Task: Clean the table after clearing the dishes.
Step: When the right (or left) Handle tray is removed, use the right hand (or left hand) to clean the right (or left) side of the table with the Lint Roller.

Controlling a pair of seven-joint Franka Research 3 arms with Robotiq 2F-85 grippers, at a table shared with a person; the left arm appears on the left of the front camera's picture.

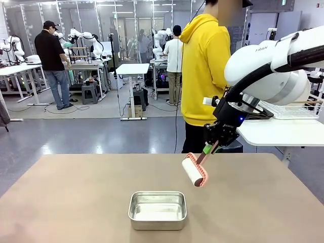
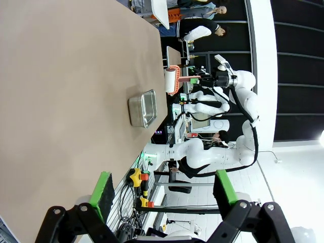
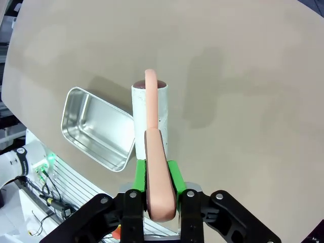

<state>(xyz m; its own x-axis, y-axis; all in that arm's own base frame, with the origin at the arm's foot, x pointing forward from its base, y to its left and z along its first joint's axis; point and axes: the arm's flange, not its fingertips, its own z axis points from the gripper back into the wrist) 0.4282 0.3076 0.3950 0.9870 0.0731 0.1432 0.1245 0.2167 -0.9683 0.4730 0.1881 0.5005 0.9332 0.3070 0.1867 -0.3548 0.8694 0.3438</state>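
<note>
Pink handle pinched in the right gripper (image 1: 209, 149), a roller (image 1: 195, 171) hangs angled over the table (image 1: 71, 197), apparently ready to sweep (left gripper (image 2: 163, 188) spread, idle)

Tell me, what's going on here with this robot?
The right gripper is shut on the pink handle of a lint roller, holding the white roll tilted just above the table, apparently to clean it. A steel pan sits near the robot's edge. The left gripper is open and empty. A person in a yellow hoodie stands at the far side.
</note>
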